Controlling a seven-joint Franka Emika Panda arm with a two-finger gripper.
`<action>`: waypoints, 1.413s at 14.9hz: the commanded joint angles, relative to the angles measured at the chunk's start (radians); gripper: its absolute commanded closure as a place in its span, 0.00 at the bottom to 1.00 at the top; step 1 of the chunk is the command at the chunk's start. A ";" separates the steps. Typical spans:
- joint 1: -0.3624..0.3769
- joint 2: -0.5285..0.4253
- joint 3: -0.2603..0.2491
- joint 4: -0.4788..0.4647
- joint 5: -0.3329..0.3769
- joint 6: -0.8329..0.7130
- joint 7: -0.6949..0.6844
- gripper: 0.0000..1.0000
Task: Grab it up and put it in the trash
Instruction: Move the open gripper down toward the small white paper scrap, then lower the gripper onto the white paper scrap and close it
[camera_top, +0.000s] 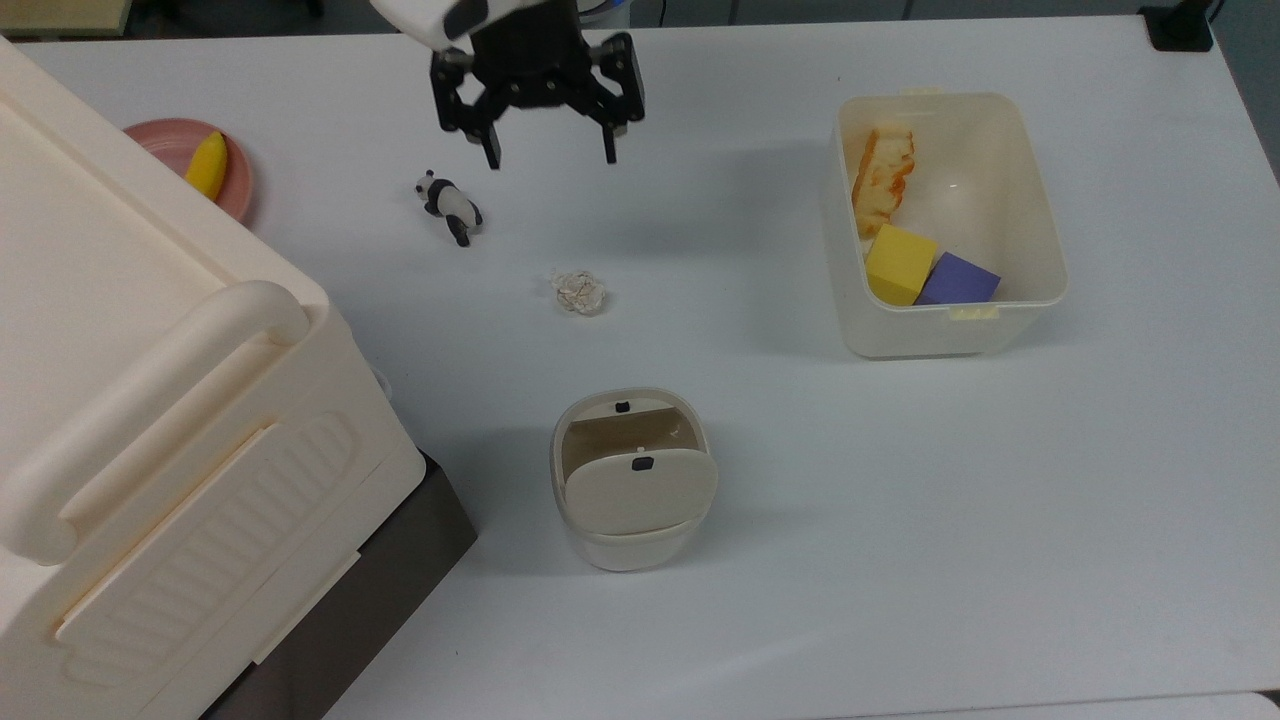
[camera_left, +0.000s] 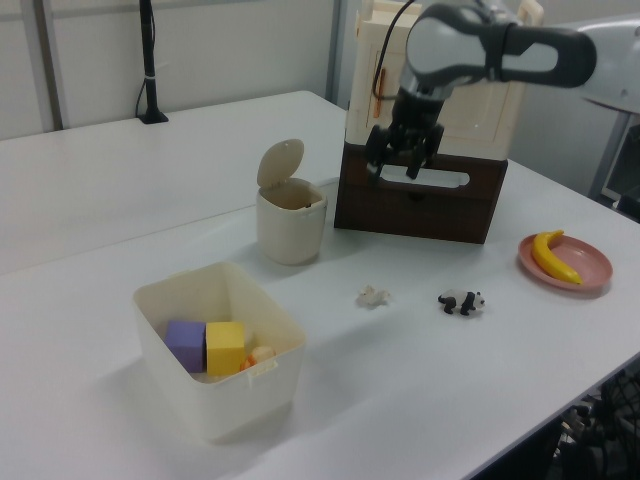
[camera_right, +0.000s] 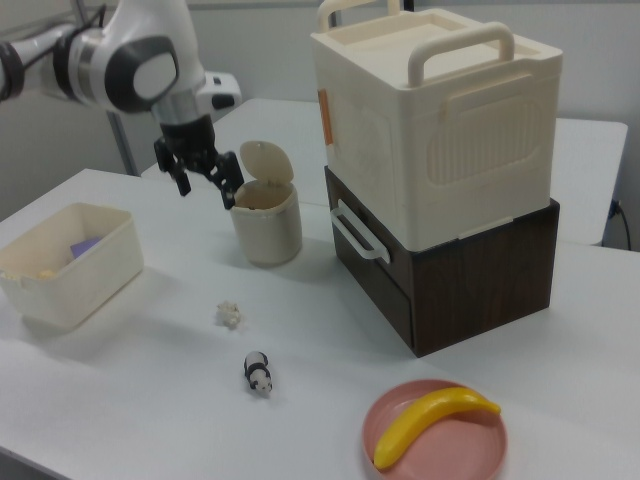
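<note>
The large cream box with a handle occupies the counter's corner at the top view's lower left. The rectangular cream tub, smooth plastic, sits near the top view's right edge. The rounded trash bin, flap tilted open, stands mid-counter. The claw hangs released, fingers spread, empty, above the counter. The wrapper wad, crinkled and translucent with no clear long axis, lies on mid-counter between claw and bin, well apart from both.

The top view looks straight down on the desk; left and right views (both oblique) face it from opposite sides.
</note>
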 joint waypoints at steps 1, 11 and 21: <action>0.010 -0.026 0.006 -0.133 0.002 0.120 -0.015 0.00; 0.014 0.061 0.006 -0.257 -0.068 0.251 -0.016 0.00; 0.023 0.153 0.006 -0.304 -0.127 0.350 -0.016 0.00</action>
